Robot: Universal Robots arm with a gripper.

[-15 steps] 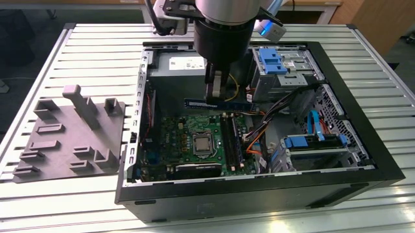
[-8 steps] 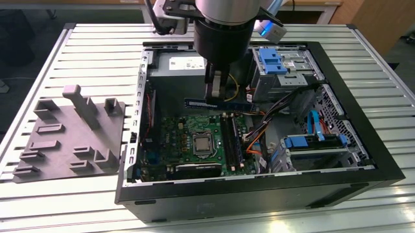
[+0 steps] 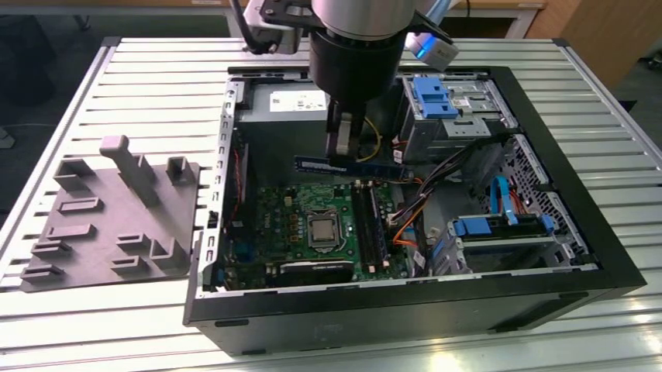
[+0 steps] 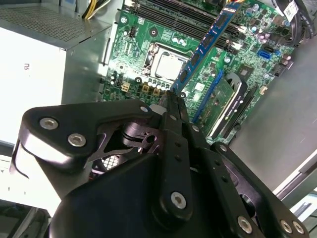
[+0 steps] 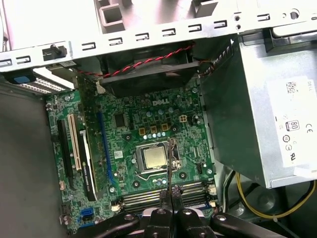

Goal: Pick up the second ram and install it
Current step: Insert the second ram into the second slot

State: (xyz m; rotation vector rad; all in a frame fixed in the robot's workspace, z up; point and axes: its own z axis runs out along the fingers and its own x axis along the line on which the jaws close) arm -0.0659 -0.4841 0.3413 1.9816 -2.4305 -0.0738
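Above the motherboard (image 3: 294,221), inside the open case (image 3: 414,298), the gripper (image 3: 339,155) hangs with its fingers (image 4: 174,106) pinched flat on the second ram (image 3: 374,168). The stick is clear of the board and touches nothing else. In the exterior view it lies level and crosswise to the slots (image 3: 367,225), over their far end, with most of its length reaching toward the exterior view's right. In the second wrist view the ram (image 4: 208,42) runs out from the fingertips over the board, past the CPU socket (image 4: 171,64). The case stands on the slatted tabletop (image 3: 155,77). Beside it, near the tabletop's edge at the exterior view's left, lies the grey tray (image 3: 114,225). The power supply (image 5: 262,124) sits in the case corner next to the board.
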